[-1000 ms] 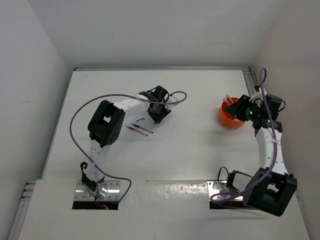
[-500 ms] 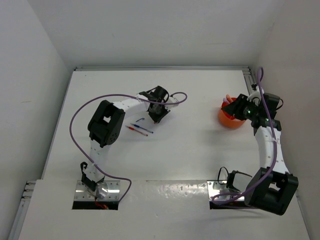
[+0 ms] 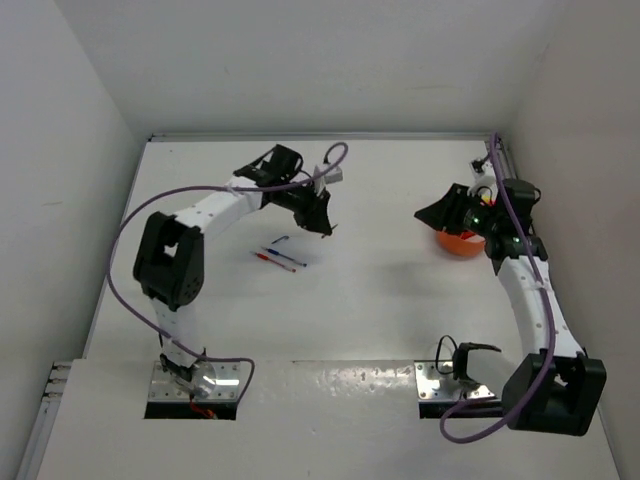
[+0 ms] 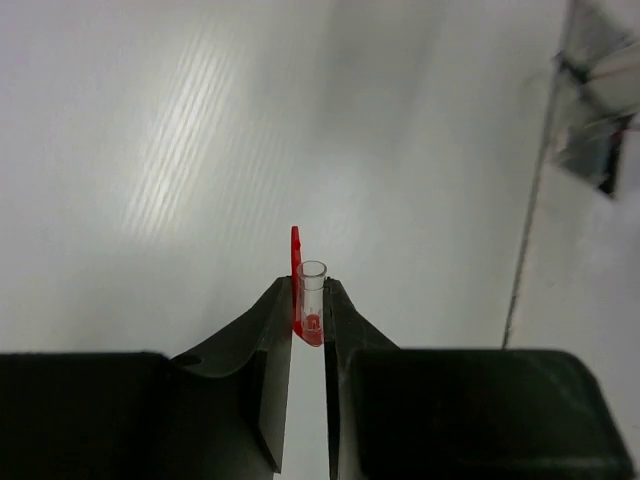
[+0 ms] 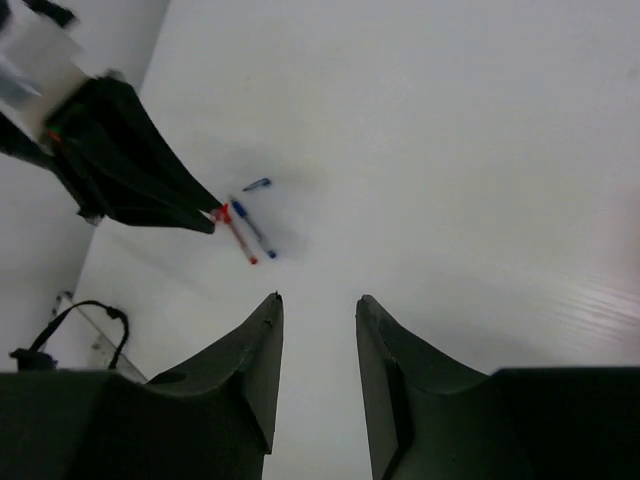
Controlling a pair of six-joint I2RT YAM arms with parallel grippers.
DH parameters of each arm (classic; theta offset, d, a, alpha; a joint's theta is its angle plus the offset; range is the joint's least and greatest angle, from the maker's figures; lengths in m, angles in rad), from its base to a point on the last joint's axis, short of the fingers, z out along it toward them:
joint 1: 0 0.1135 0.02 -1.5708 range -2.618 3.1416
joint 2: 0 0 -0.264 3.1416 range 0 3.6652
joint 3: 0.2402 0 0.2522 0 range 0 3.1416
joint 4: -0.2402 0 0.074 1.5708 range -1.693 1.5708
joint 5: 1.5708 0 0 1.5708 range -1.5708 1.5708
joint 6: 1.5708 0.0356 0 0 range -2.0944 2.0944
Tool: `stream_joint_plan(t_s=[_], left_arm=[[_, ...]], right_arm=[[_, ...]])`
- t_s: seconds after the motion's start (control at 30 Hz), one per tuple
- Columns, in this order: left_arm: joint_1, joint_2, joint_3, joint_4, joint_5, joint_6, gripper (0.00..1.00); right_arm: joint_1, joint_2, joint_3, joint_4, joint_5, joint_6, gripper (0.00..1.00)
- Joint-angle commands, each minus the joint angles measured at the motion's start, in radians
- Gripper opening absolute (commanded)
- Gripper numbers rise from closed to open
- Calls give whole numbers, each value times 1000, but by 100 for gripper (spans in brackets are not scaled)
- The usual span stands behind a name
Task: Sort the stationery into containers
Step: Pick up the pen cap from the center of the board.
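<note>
My left gripper [image 4: 309, 290] is shut on a small clear pen cap [image 4: 312, 285] with a red clip, held above the white table. From above, this gripper [image 3: 325, 228] hangs just right of a red pen [image 3: 268, 259], a blue pen [image 3: 291, 260] and a short blue piece [image 3: 280, 240] lying on the table. The right wrist view also shows the red pen [image 5: 240, 242] and blue pen [image 5: 252, 228]. My right gripper [image 5: 318, 300] is open and holds nothing; it hovers [image 3: 432, 212] left of the orange bowl [image 3: 462, 243], whose contents my arm mostly hides.
White walls close in the table on three sides, with a metal rail [image 3: 497, 152] along the far right edge. Two metal base plates [image 3: 195, 385] [image 3: 450, 382] sit at the near edge. A purple cable [image 3: 125, 240] loops beside the left arm.
The left gripper closed on the pen cap and its arm swung out to the left, raising the gripper. The right gripper rose from over the bowl and moved left.
</note>
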Motion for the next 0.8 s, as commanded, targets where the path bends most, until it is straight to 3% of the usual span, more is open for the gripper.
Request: stream_joint_plan(t_s=[0.0, 0.13, 0.23, 0.37, 0.77], left_arm=[[2, -184, -1, 172, 326, -126, 6], [4, -256, -81, 538, 422, -515, 6], [-1, -284, -128, 745, 446, -720, 7], [-16, -284, -105, 755, 423, -763, 7], [-67, -299, -98, 721, 390, -725, 7]], right_arm=[[73, -20, 63, 133, -57, 119, 35], [179, -19, 74, 244, -28, 232, 41], [246, 1, 83, 402, -23, 358, 41], [276, 40, 140, 447, -42, 452, 38], [386, 99, 194, 383, -89, 452, 35]])
